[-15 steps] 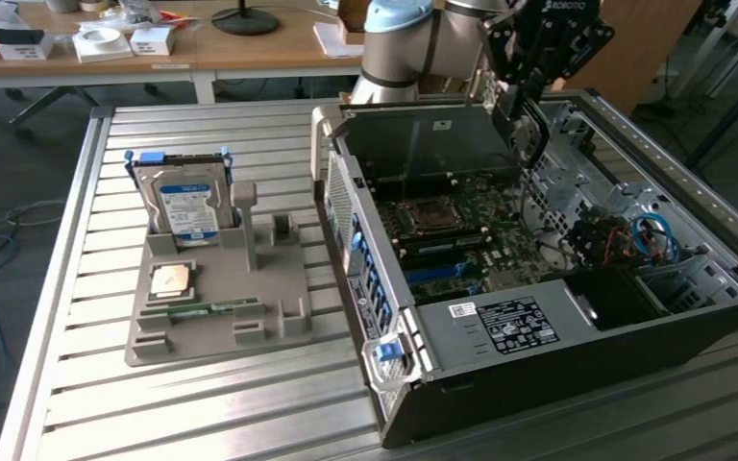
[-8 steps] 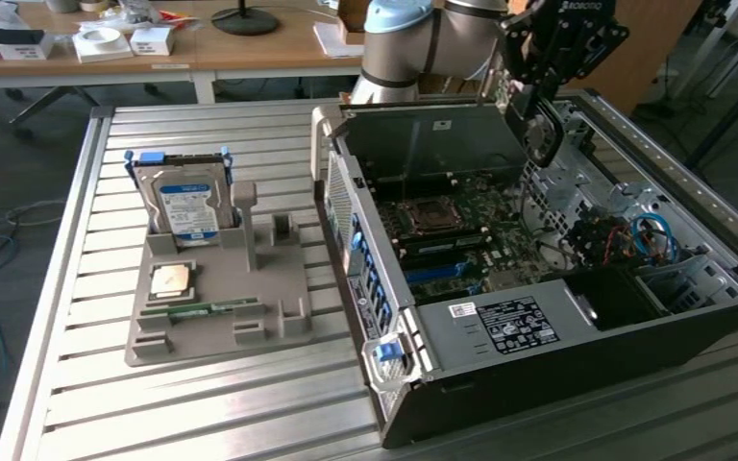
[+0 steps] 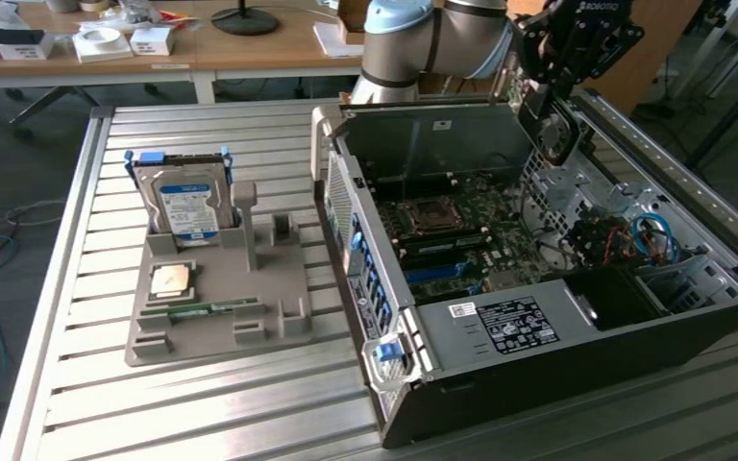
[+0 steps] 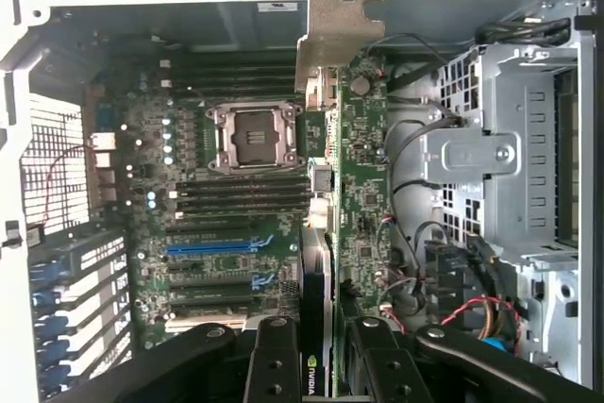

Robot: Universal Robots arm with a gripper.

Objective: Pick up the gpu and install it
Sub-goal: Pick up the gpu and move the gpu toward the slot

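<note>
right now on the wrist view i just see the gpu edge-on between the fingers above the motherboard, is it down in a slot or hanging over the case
observer: The gripper holds the gpu upright at the far end of the open computer case, with its round fan face showing. Its lower edge is still hanging well above the motherboard.
operator: ok, whats outside the case
observer: A grey parts holder sits beside the case on the exterior view's left, and the hard drive stands upright in it.
</note>
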